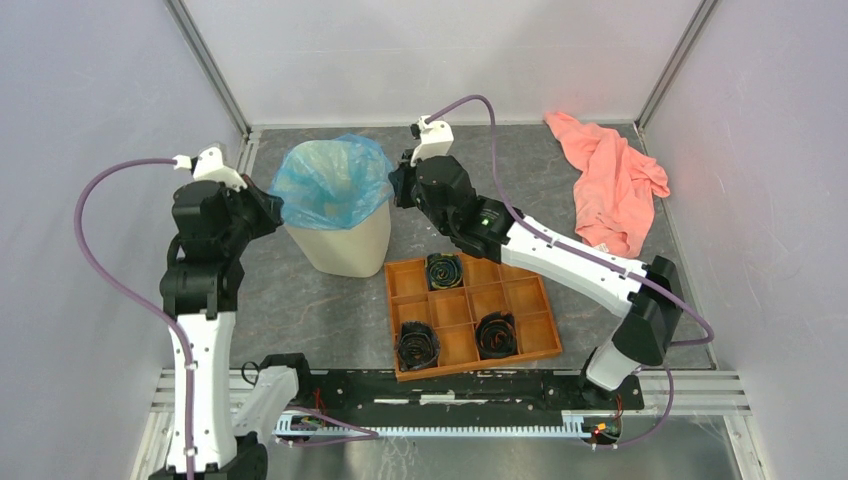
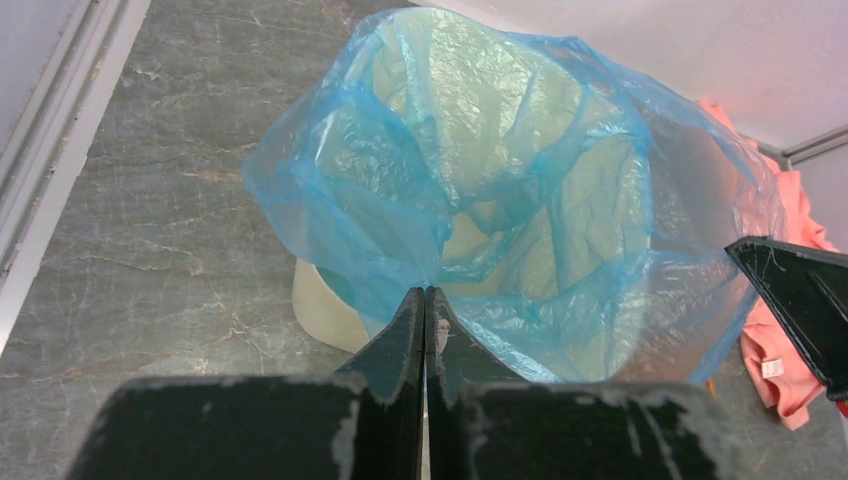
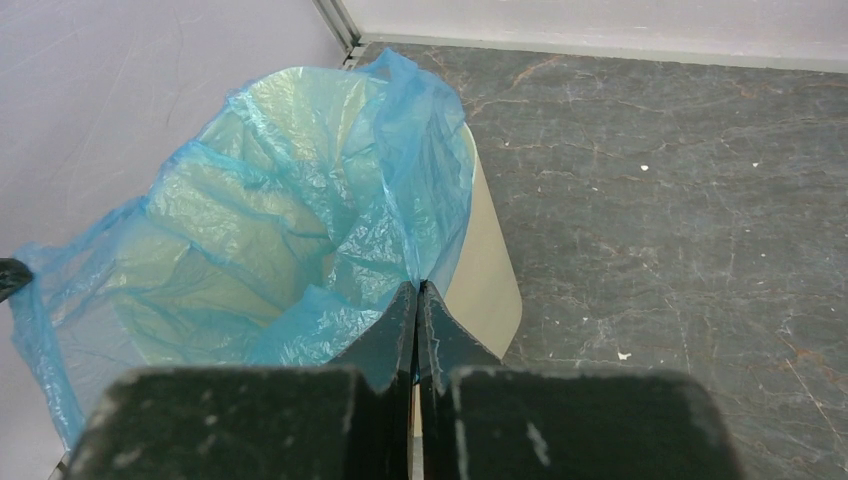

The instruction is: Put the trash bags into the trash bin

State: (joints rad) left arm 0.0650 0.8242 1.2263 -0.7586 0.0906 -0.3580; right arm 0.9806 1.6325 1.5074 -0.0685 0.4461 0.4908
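Note:
The light-blue trash bag (image 1: 333, 180) sits spread open inside the cream trash bin (image 1: 345, 245), its film hanging over the rim. My left gripper (image 1: 272, 205) is shut on the bag's left edge; in the left wrist view the gripper (image 2: 426, 292) pinches the film of the bag (image 2: 480, 150) above the bin's wall (image 2: 320, 310). My right gripper (image 1: 396, 185) is shut on the bag's right edge; in the right wrist view the gripper (image 3: 417, 285) pinches the film of the bag (image 3: 290, 210) at the bin's rim (image 3: 490, 280).
An orange compartment tray (image 1: 470, 305) with three black coiled rolls lies right of the bin in front of the right arm. A salmon-pink cloth (image 1: 610, 185) lies at the back right. Walls enclose the table on three sides.

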